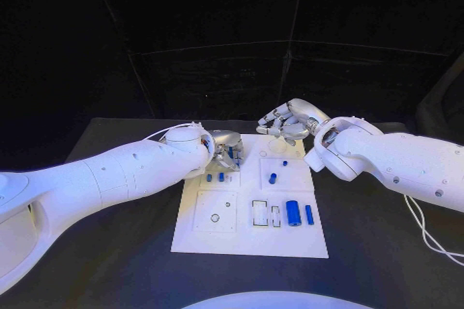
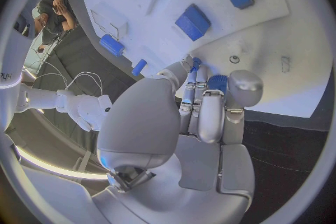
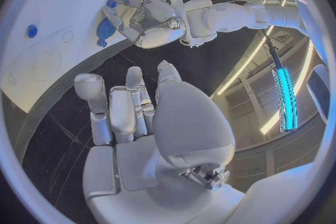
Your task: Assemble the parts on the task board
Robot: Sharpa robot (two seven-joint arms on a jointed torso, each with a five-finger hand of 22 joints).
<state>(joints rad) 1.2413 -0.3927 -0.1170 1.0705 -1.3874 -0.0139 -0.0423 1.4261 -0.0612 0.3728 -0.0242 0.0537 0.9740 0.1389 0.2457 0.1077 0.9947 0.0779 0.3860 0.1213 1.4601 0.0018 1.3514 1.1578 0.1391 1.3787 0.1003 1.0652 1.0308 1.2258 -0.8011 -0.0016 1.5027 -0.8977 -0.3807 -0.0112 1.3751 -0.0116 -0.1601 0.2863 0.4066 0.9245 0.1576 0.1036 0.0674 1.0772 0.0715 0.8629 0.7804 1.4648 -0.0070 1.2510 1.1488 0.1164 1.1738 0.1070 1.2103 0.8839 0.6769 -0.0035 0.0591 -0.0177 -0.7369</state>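
Head view: task board mid-worktop, blue parts toward its near right corner; my left hand down at the far left corner. Left wrist view: my left fingers pinch a small blue part against the board. Right wrist view: my right hand hangs over the worktop off the board's far edge, fingers loosely apart, holding nothing.

Two arms are observed, both clad in smooth glossy white shells of rounded, tapering form. Small dark round fastener points are noted along the left arm and the right arm. Thin white cables are seen looping beside each wrist. The left hand and the right hand are finished in silver metal, with segmented fingers and rounded, padded tips. Broad domed covers are fitted over the thumb bases.
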